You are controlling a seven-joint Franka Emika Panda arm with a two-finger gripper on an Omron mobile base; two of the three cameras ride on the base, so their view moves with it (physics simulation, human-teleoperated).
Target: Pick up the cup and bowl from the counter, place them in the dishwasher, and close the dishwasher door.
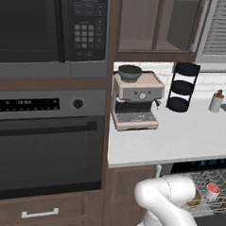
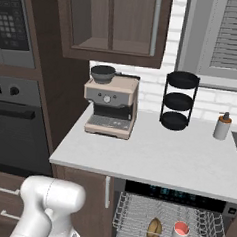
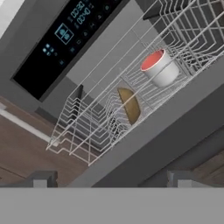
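on rack | red cup [image 3: 158, 68] upright | tan bowl [image 3: 130, 105] on edge

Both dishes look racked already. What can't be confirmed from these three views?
- Bowl, left base view: mostly hidden behind the arm.
- Dishwasher door, hand view: cut off by the frame edge, so its angle is unclear.
- Control strip, right base view: lights too small to read.

The pulled-out wire rack [image 2: 133, 217] holds the bowl [image 2: 154, 228] and cup [image 2: 181, 230] just beside each other, open from above.
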